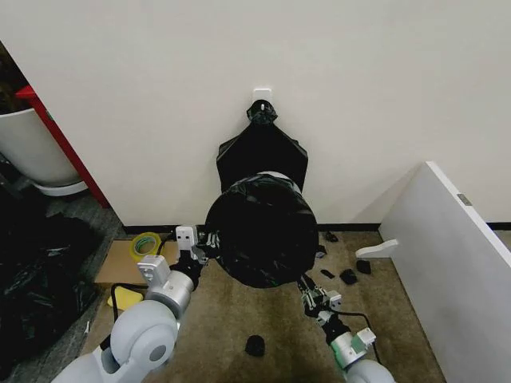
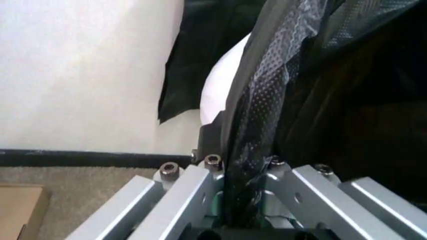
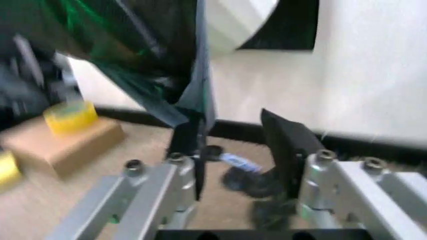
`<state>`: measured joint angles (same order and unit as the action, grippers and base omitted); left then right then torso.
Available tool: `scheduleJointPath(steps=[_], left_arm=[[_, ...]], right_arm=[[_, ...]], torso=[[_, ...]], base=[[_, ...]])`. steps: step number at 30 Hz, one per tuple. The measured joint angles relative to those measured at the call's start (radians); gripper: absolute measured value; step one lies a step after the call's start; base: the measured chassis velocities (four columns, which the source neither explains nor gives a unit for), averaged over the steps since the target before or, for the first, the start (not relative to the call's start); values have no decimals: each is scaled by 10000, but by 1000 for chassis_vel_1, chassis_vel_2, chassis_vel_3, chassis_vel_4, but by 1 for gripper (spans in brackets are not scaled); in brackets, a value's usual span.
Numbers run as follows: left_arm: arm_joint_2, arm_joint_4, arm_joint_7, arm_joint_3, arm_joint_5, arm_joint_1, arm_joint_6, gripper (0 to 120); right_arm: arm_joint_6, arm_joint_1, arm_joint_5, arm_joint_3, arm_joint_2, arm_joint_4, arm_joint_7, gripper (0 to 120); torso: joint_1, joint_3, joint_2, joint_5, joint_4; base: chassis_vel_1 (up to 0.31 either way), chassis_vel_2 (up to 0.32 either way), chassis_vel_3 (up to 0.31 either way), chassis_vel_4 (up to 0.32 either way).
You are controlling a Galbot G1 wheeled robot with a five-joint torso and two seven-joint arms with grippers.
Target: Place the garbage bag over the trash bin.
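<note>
Head view: the bag (image 1: 262,231) is stretched open into a round black drum shape over the bin (image 1: 277,175), which stands against the wall (image 1: 359,88). Just a pale sliver of the bin's rim shows above the bag's top edge. Behind it, a flat black bundle (image 1: 262,152) hangs from a white hook (image 1: 263,96) on the wall.

Left gripper (image 1: 203,249): at the bag's left edge, low down. Left wrist view: the fingers (image 2: 208,137) are pressed together on a fold of the bag (image 2: 257,120), the plastic running up from between them; the bin's pale side (image 2: 223,90) lies just beyond.

Right gripper (image 1: 307,289): at the bag's lower right edge. Right wrist view: the fingers (image 3: 287,145) are spread, with a clear gap between them. A hanging edge of the bag (image 3: 193,100) lies against one finger only; not pinched.

Floor: brown carpet (image 1: 231,327) with small black scraps (image 1: 255,345) scattered in front of and to the right of the bin. A cardboard box (image 1: 120,263) with a yellow tape roll (image 1: 145,243) on it sits to the left. A white panel (image 1: 447,263) leans at the right. A large white tub (image 1: 36,152) is at far left, with loose black plastic (image 1: 36,279) on the floor below it.
</note>
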<state>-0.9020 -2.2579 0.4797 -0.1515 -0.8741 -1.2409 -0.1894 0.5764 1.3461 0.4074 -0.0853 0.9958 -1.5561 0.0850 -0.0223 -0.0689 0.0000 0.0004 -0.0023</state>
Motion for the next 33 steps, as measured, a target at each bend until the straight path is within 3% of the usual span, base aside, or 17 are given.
scheduleJointPath(steps=[4, 6, 10, 14, 20, 24, 30, 33], left_arm=[[-13, 152, -14, 33, -10, 21, 3, 0], [-9, 286, -8, 35, -5, 45, 16, 0], [-5, 463, -22, 45, 7, 96, 43, 0], [-54, 651, -30, 93, 18, 193, 69, 0], [-211, 785, -64, 282, 122, 189, 165, 0], [-349, 908, -159, 461, 543, 69, 327, 0], [-529, 1115, -226, 645, 805, 142, 405, 0], [-587, 1228, -253, 716, 826, 289, 426, 0]], right_arm=[[467, 45, -1674, -860, -204, 468, -81, 46], [282, 288, -2001, -1226, -418, 311, -775, 54], [-603, 760, -1218, -1179, -737, -719, -2099, 66], [-1973, 1493, 364, -921, -949, -2867, -4299, 81], [-1925, 1842, 1300, -723, -869, -5201, -5005, 99], [-1892, 1896, 1270, -485, -848, -6584, -4922, 100], [-2870, 1812, 1027, 156, -992, -8163, -4839, 84], [-4083, 1521, 520, 903, -1150, -8532, -5302, 71]], torso=[[0, 0, 0, -2, -2], [0, 0, 0, 0, -4], [0, 0, 0, 1, -4], [0, 0, 0, 0, -2], [0, 0, 0, -2, -3], [0, 0, 0, -2, -1], [0, 1, 0, -5, -2], [0, 1, 0, -3, -3]], base=[[0, 0, 0, 0], [0, 0, 0, 0], [0, 0, 0, 0], [0, 0, 0, 0], [0, 0, 0, 0], [0, 0, 0, 0], [0, 0, 0, 0], [0, 0, 0, 0]])
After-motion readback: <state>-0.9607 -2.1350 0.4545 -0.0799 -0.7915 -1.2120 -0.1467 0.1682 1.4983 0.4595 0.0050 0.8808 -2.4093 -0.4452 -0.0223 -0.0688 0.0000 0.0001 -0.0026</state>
